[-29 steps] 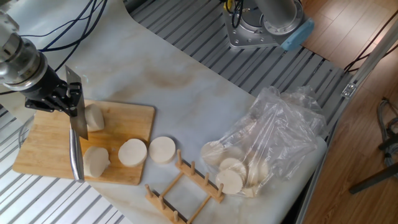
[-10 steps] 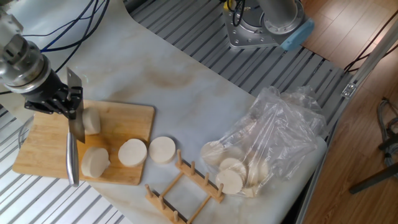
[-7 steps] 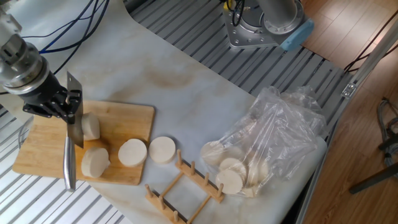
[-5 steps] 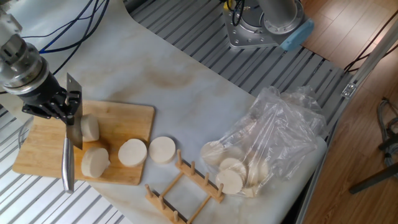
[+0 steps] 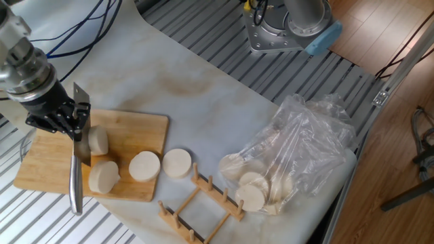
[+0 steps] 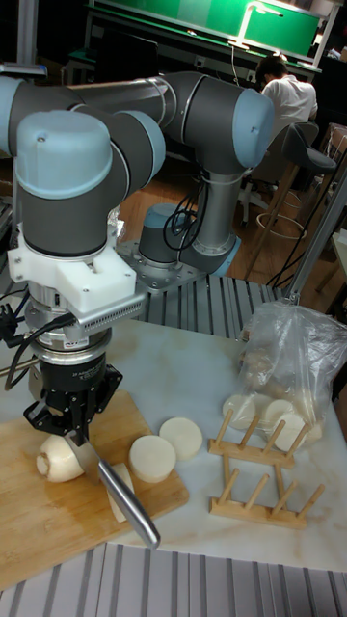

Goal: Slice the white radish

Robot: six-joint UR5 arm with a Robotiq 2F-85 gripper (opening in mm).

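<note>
At left of frame, the gripper (image 5: 57,116), clenched on the knife (image 5: 78,152), has shifted slightly toward the camera beside the white radish (image 5: 97,140), lining up another slice.

Even, soft overhead light falls on the table (image 5: 203,88), shadows faint. The plastic bag (image 5: 298,146) shows glare. The tall view's background is dim and softly blurred.
</note>
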